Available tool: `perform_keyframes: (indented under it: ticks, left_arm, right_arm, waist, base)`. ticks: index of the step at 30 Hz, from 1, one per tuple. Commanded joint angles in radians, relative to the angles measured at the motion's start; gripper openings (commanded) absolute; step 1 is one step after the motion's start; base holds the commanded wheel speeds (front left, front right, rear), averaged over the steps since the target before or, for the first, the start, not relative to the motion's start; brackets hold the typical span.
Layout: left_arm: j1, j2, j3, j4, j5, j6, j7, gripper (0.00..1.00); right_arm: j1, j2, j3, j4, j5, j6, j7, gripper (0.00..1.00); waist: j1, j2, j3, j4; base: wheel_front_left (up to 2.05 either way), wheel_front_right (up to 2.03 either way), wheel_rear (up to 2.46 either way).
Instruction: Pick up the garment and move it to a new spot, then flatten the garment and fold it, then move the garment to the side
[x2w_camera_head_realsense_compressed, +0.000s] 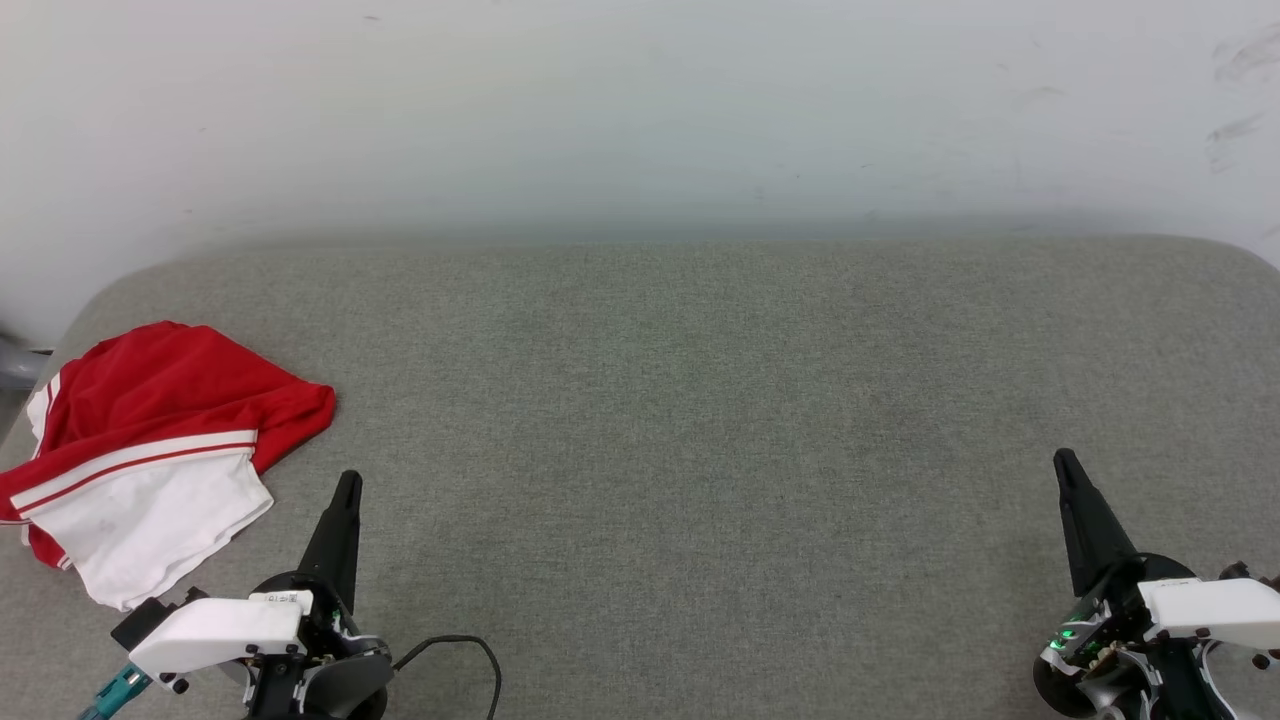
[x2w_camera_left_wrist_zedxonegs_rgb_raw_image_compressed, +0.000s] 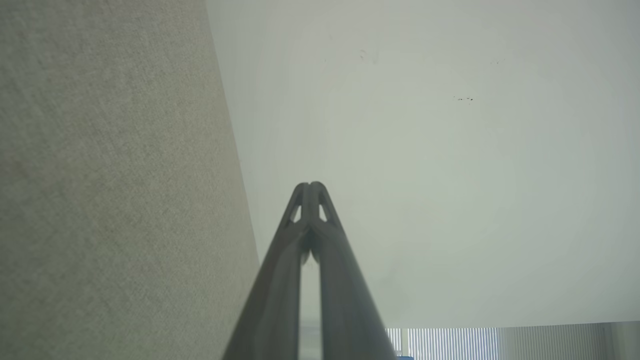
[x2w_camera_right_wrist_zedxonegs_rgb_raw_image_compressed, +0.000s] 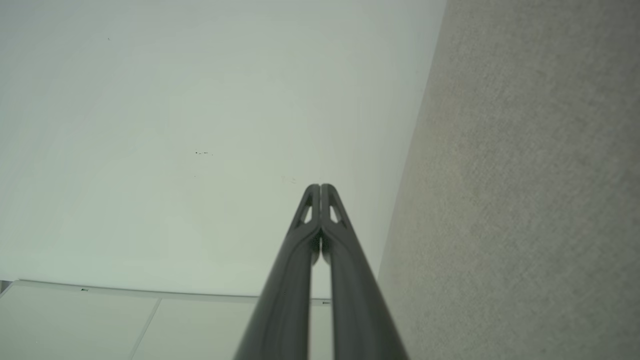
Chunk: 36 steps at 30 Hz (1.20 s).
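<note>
Red garment (x2w_camera_head_realsense_compressed: 170, 395), white sleeve (x2w_camera_head_realsense_compressed: 165, 525), red-white striped trim (x2w_camera_head_realsense_compressed: 130, 465); grey flecked surface (x2w_camera_head_realsense_compressed: 700, 450); off-white wall (x2w_camera_head_realsense_compressed: 640, 100)

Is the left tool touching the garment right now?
Apart. The head view shows a strip of bare grey surface between the left tool and the garment's nearest edge.

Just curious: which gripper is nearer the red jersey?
Left. The left gripper sits beside the jersey, off its right edge and not touching; the right gripper is far across the grey surface.
</note>
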Motion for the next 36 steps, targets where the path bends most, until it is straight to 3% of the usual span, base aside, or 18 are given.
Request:
perform_keyframes:
  ticks: [1, 13, 14, 15, 16, 17, 25, 36]
  left_arm:
    - [-0.007, -0.001, 0.002, -0.001, 0.001, -0.004, 0.002, 0.0]
    - [-0.007, -0.001, 0.002, -0.001, 0.001, -0.004, 0.002, 0.0]
    - [0.0, 0.0, 0.0, 0.0, 0.0, 0.0, 0.0, 1.0]
    - [0.002, 0.0, -0.001, 0.005, 0.0, 0.001, -0.001, 0.0]
    - [0.008, -0.001, -0.003, 0.013, 0.0, 0.001, -0.002, 0.0]
    - [0.02, -0.002, -0.003, 0.026, 0.0, 0.001, -0.001, 1.0]
    - [0.036, -0.003, -0.007, 0.014, 0.04, 0.001, -0.035, 1.0]
    - [0.033, -0.003, 0.005, -0.052, 0.249, 0.036, -0.087, 1.0]
  right_arm:
    - [-0.012, 0.003, 0.0, 0.001, -0.005, 0.0, 0.002, 0.0]
    - [-0.012, 0.003, 0.0, 0.001, -0.005, 0.0, 0.002, 0.0]
    - [0.0, 0.0, 0.0, 0.0, 0.0, 0.0, 0.0, 1.0]
    - [0.003, 0.0, 0.001, 0.005, 0.0, 0.0, -0.001, 0.0]
    - [0.009, 0.0, 0.001, 0.014, -0.001, 0.0, -0.001, 0.0]
    - [0.021, 0.001, 0.001, 0.026, 0.0, 0.0, 0.0, 1.0]
    - [0.04, 0.001, -0.003, 0.021, -0.046, 0.0, -0.035, 1.0]
    - [0.043, 0.001, -0.025, -0.052, -0.265, 0.0, -0.087, 1.0]
  waist:
    - [0.0, 0.0, 0.0, 0.0]
    - [0.0, 0.0, 0.0, 0.0]
    - [0.0, 0.0, 0.0, 0.0]
    - [0.0, 0.0, 0.0, 0.0]
    - [0.0, 0.0, 0.0, 0.0]
    - [0.0, 0.0, 0.0, 0.0]
    - [0.0, 0.0, 0.001, 0.0]
    - [0.0, 0.0, 0.004, 0.001]
  base:
    - [0.0, 0.0, 0.0]
    - [0.0, 0.0, 0.0]
    - [0.0, 0.0, 0.0]
    - [0.0, 0.0, 0.0]
    - [0.0, 0.0, 0.0]
    - [0.0, 0.0, 0.0]
    - [0.0, 0.0, 0.0]
    - [0.0, 0.0, 0.0]
